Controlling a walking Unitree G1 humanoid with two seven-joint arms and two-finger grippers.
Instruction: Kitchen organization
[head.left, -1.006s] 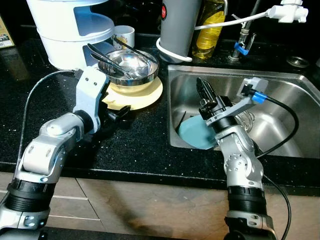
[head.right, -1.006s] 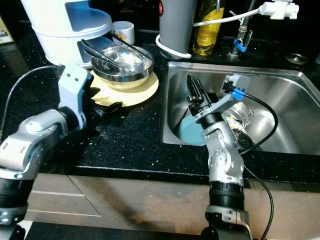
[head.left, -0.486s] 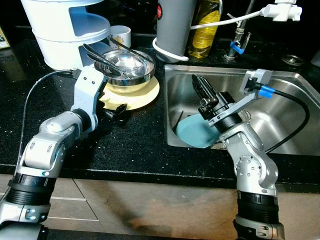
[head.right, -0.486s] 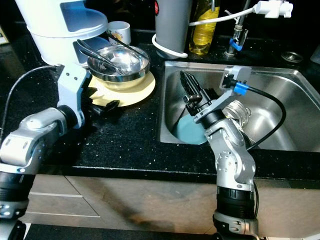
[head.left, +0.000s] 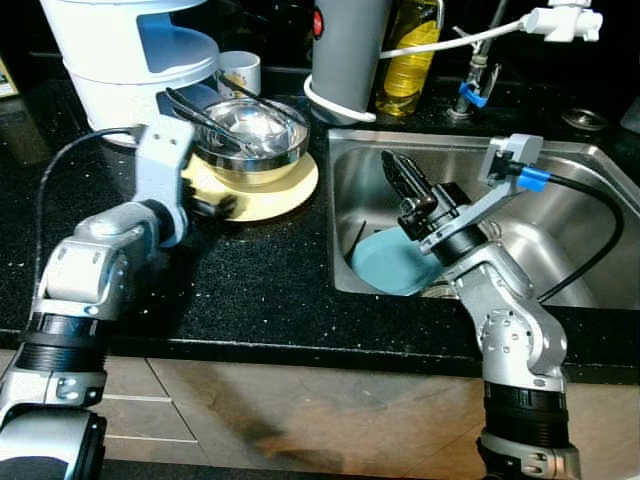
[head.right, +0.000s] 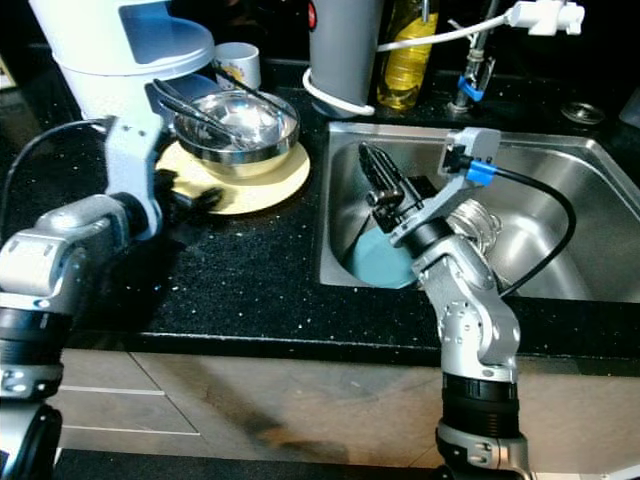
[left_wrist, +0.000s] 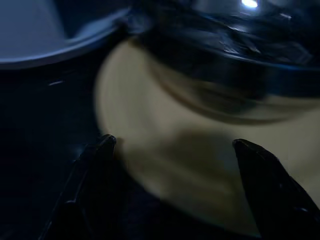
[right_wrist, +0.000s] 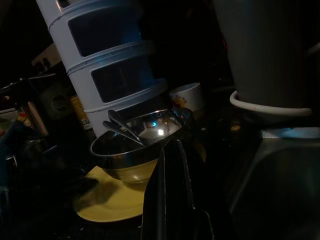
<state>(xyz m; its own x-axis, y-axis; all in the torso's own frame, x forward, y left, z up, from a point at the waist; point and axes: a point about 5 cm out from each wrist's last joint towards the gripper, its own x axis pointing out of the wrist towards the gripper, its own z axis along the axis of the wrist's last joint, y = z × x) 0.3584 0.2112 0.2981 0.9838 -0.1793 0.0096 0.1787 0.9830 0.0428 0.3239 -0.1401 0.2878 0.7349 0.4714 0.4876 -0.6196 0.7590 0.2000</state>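
Observation:
A yellow plate (head.left: 285, 195) lies on the black counter with a steel bowl (head.left: 255, 135) stacked on it; tongs (head.left: 195, 108) rest across the bowl. My left gripper (head.left: 216, 205) is open at the plate's left edge. In the left wrist view its fingers (left_wrist: 100, 155) stand wide apart with the plate's rim (left_wrist: 165, 150) between them. A blue plate (head.left: 390, 265) leans in the sink's left corner. My right gripper (head.left: 398, 172) hangs shut above it, holding nothing, pointing toward the counter.
A white stacked container (head.left: 130, 60) and a mug (head.left: 240, 70) stand behind the bowl. A grey jug (head.left: 350, 50), an oil bottle (head.left: 405, 60) and the tap (head.left: 480, 70) line the back. Metal wire kitchenware (head.right: 478, 225) lies in the steel sink (head.left: 590, 190).
My left arm has swung left and its gripper has slid along the yellow plate's edge toward the left. The right gripper has barely moved.

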